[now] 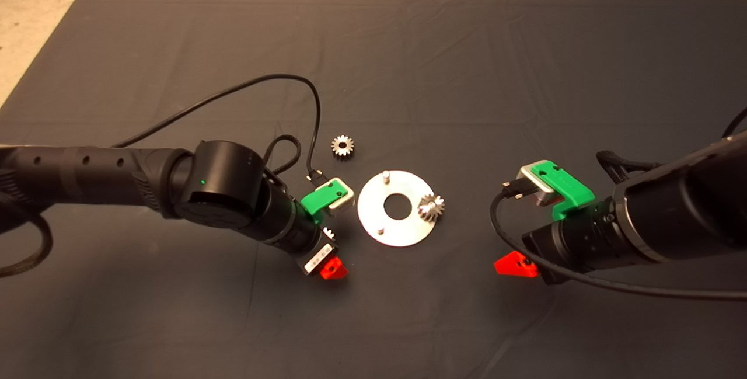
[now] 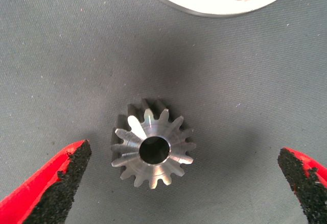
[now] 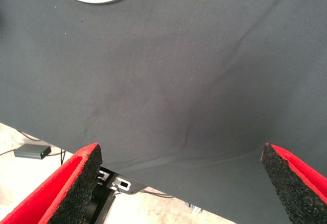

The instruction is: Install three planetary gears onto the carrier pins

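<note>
1. Dark mat point(image 1: 408, 46) covers the table, a bit wrinkled, with pale floor past its far edge. A black cable point(image 1: 257, 84) loops off the left arm over the mat. In the right wrist view a small dark box with a green light point(image 3: 31, 152) sits on the floor beyond the mat edge.
2. Left gripper point(image 2: 186, 183) hangs low just left of the disc point(image 1: 397, 208), fingers spread wide with 1 gear point(image 2: 152, 143) lying flat on the mat between them – not touching either pad. From above that gear is mostly hidden by the wrist.
3. Right gripper point(image 3: 181, 178) is right of the disc, also spread wide, nothing but bare mat between the fingers.
4. The disc is flat, shiny silver, big centre hole. 2 bare pins point(image 1: 386, 176) stick up – 1 at the far side, 1 near-left.
5. A second gear point(image 1: 430, 207) sits on the disc's right side, where the third pin would be.
6. The third gear point(image 1: 342, 146) lies loose on the mat, beyond the disc to its left. All are silvery, toothed, the 2 on the mat with dark centre holes.
</note>
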{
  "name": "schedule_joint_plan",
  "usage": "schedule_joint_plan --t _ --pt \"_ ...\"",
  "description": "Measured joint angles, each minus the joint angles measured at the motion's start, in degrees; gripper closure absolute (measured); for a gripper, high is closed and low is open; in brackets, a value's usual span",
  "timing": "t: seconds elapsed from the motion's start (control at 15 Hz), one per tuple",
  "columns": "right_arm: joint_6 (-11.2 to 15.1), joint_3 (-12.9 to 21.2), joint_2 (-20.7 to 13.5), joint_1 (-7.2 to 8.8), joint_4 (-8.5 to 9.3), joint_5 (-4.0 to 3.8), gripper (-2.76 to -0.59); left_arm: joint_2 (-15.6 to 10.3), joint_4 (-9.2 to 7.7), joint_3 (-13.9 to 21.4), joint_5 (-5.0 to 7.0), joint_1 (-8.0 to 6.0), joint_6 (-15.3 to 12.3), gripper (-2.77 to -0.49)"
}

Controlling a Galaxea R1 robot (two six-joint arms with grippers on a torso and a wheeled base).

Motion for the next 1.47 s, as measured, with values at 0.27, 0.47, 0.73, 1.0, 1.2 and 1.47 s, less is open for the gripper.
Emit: schedule_joint_plan --t 0.27,0.47,0.73,1.0,1.2,1.47 --pt "0.0 0.0 0.0 0.0 0.0 0.02 -2.34 -0.02 0.34 0.0 0.0 0.02 0.03 -2.53" --pt "0.0 0.0 0.0 0.0 0.02 0.02 -2.34 -0.03 0.66 0.06 0.0 0.02 0.2 -2.39" --pt "0.0 0.0 0.0 0.0 0.0 0.2 -2.34 -0.04 1.96 0.3 0.07 0.02 0.2 -2.37" --pt "0.01 0.0 0.0 0.0 0.0 0.61 -2.34 -0.05 4.32 1.4 0.16 0.02 0.22 -2.22" --pt "0.0 0.0 0.0 0.0 0.0 1.51 -2.34 -0.08 5.01 1.4 0.16 0.02 0.22 -2.22" --pt "0.02 0.06 0.0 0.0 0.02 3.67 -2.34 -0.54 7.33 1.9 0.11 0.04 0.27 -2.08"
